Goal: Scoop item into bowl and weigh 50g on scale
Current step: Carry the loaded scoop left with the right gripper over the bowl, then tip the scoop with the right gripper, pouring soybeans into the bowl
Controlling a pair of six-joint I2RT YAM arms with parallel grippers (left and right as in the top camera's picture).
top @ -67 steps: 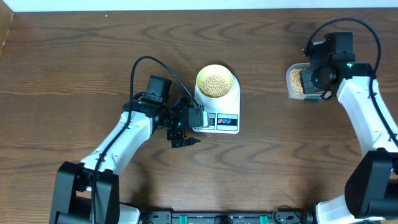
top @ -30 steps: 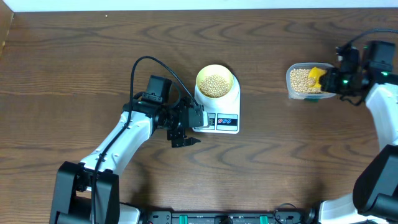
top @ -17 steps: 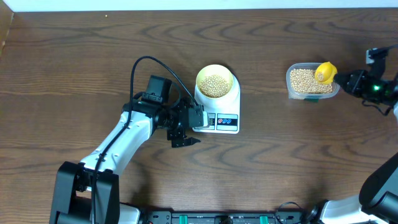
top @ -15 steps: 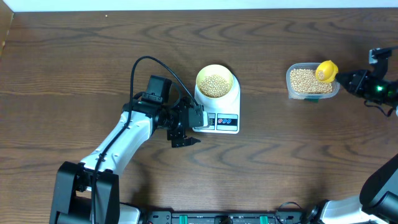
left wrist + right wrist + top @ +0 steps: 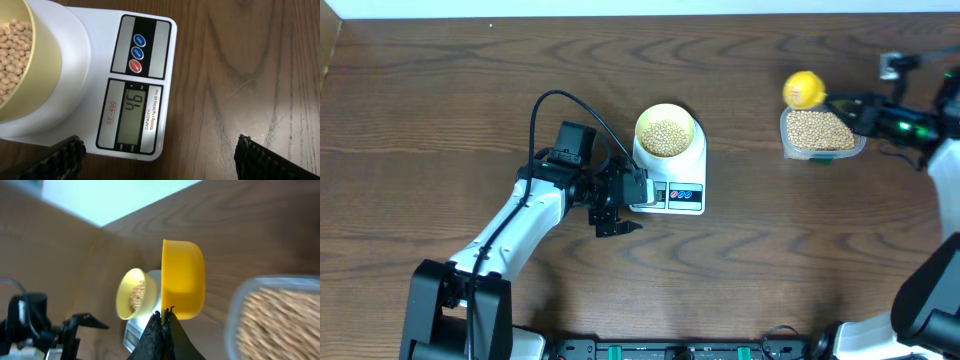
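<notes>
Since half a second ago the scoop [image 5: 805, 89] has left the tub [image 5: 820, 132] near the far right corner. My right claw [image 5: 850, 105] clamps its handle, which lies along the far edge, cup pointing left.

Left wrist: the scale [image 5: 135, 100] under the bowl [image 5: 30, 65] reads 46, so I judge that only a few beans [image 5: 12, 45] are missing. The left claw [image 5: 160, 150] is spread wide.

Right wrist: I cannot tell the scoop's load.

Desk [image 5: 470, 120]: dark wood grain. White digital scale [image 5: 698, 165] mid-desk, panel edge toward the robot. Pale yellow-green bowl [image 5: 640, 130] sits on its platform with tan beans [image 5: 666, 136] inside. Left pincer [image 5: 618, 229] is just beside the scale's left front corner, fingers spread, nothing between them. Clear plastic tub [image 5: 784, 130] is at the right, well apart from the scale, holding the same beans. Right pincer [image 5: 848, 106] reaches in over the tub from the right, carrying the yellow scoop [image 5: 805, 89]. The scoop head lies over the tub's far-left corner.
</notes>
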